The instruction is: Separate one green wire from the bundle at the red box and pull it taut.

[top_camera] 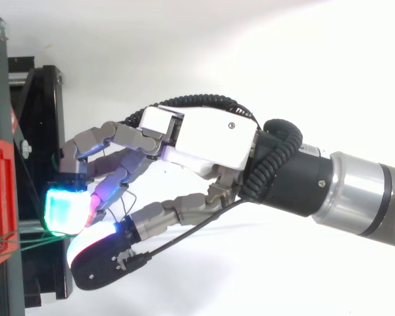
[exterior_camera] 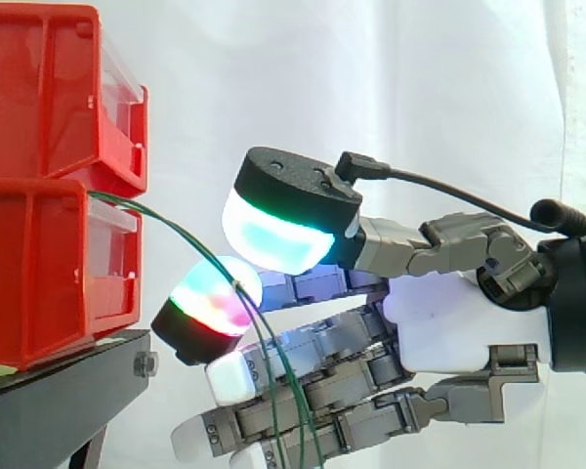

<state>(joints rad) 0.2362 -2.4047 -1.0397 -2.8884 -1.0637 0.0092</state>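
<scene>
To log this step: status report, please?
Hand at thin green wires, grasp unclear. Wires slack, arcing down from stacked red plastic bins. No obstruction seen.

We read no legible text, label, number or sign on the bins (exterior_camera: pixel 39 98), stand (exterior_camera: pixel 59 391) or hand (exterior_camera: pixel 459 322).

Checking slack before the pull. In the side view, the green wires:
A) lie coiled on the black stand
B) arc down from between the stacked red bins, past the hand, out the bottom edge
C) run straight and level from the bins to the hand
B: the green wires leave the seam between the red bins and curve down across the hand to the bottom of the side view, drooping rather than straight.
</scene>
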